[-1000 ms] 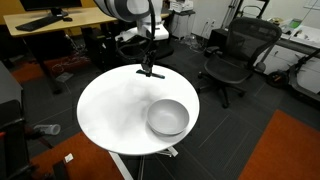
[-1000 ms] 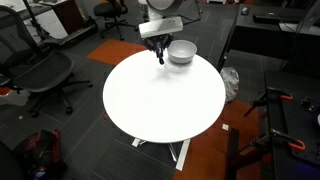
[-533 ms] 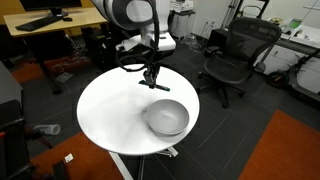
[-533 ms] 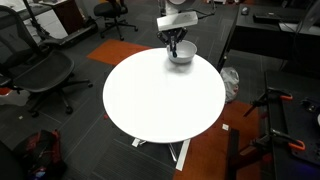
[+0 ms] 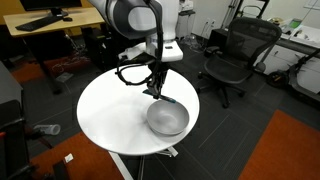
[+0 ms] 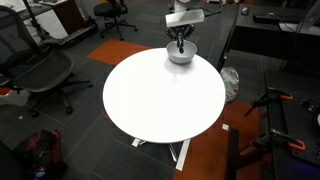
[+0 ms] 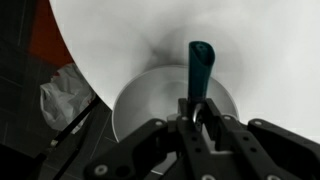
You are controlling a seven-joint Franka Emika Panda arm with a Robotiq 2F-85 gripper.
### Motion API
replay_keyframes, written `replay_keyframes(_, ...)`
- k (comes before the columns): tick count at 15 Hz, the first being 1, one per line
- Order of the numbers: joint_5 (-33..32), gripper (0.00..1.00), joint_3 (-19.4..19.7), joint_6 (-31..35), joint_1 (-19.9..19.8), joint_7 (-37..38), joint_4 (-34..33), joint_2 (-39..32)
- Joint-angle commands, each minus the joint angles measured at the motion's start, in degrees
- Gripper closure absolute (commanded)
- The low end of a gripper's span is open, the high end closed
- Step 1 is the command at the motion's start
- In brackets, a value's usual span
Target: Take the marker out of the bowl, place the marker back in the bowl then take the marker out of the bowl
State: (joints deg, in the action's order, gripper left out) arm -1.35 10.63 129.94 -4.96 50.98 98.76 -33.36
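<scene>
Simply thin marker (image 7: 198,68), shiny round bowl (image 7: 138,102).

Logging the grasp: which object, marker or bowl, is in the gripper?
The marker, the thin teal-tipped stick pinched in the gripper; the round metal bowl sits free on the white table beneath it.

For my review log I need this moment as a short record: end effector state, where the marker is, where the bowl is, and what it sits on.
grasp: end effector shut on marker
marker position: held over bowl, teal end pointing away from the wrist camera
marker-bowl contact: cannot tell
bowl: upright on table, near its edge
bowl contents: nothing lying inside in the wrist view
table: round, white
</scene>
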Motion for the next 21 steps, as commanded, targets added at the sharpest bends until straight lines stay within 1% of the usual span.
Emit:
replay_keyframes(1, 2.19, 0.95, 0.66, 1.5, -0.77, -1.06, 1.81, 1.14)
replay_keyframes(6, 2.5, 0.95, 1.66, 1.73, -1.64, -0.29, 0.39, -0.67)
replay_keyframes(10, 2.41, 0.95, 2.01, 4.05, -1.38, 0.97, -0.45, -2.54)
replay_keyframes(11, 2.65, 0.56, 2.0, 4.89, -1.29, 1.45, -0.56, -2.99)
replay_keyframes(12, 2.82, 0.54, 2.04, 5.35, -1.17, 2.07, -0.66, -3.33)
replay_keyframes(13, 2.97, 0.49, 2.02, 5.75, -1.06, 2.54, -0.65, -3.61)
replay_keyframes(16, 3.7, 0.25, 2.18, 6.47, -0.6, 2.92, 0.29, -3.29)
replay_keyframes(19, 4.12, 0.03, 2.47, 6.96, -0.18, 3.27, 2.04, -1.39)
replay_keyframes(20, 3.93, 0.0, 2.68, 7.21, 0.0, 3.84, 2.66, -0.67)
replay_keyframes(21, 3.76, 0.0, 2.83, 7.27, 0.13, 4.29, 3.26, 0.16)
